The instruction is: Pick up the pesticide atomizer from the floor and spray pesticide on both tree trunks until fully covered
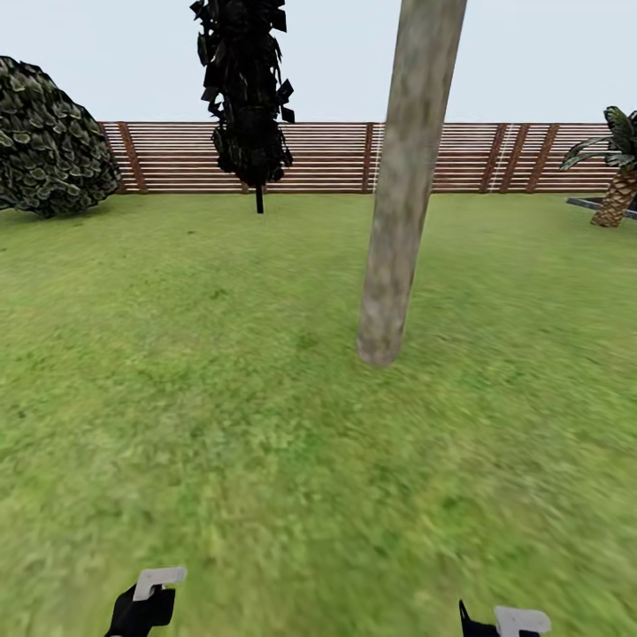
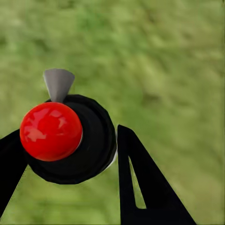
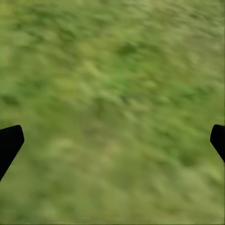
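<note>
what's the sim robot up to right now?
It stands on the garden lawn facing a pale mottled tree trunk, with the slat fence behind. The left gripper is shut on the pesticide atomizer, a black body with a red ball top and a grey nozzle, held over grass. The right gripper is open and holds nothing. No white specks show on the trunk.
</note>
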